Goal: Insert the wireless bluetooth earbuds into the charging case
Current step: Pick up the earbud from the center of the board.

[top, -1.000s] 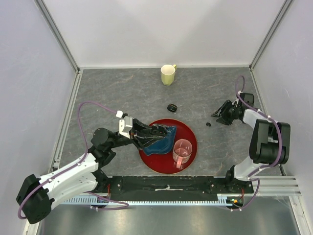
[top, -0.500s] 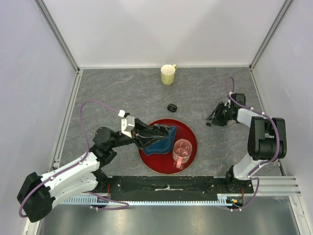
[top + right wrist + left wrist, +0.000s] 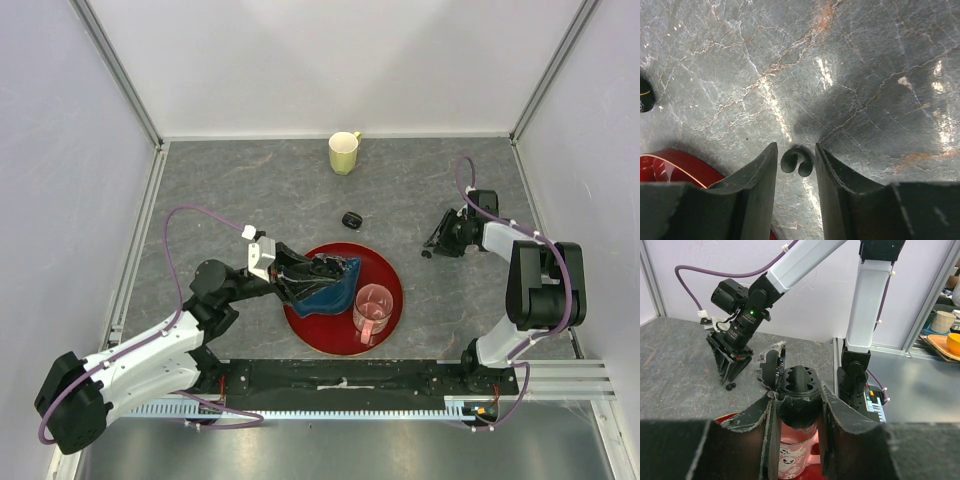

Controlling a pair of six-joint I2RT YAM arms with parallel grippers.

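Partly hidden under the left gripper (image 3: 798, 405), a blue item (image 3: 335, 293) on the red plate (image 3: 388, 268) is hard to identify; a pink cup (image 3: 372, 308) stands beside it. That gripper clamps an open case (image 3: 799, 380). The right gripper (image 3: 795, 146), slightly parted, straddles a small earbud (image 3: 796, 161) on the table, right of centre from above. A second case (image 3: 351, 219) is cut off at the wrist view's left edge.

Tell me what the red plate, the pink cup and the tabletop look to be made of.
Red plate: likely lacquered plastic or glazed ceramic; its rim shows a bright highlight. Pink cup: opaque, most likely glazed ceramic. Tabletop: grey, marble-look, with pale veins and soft glare; stone or printed laminate.
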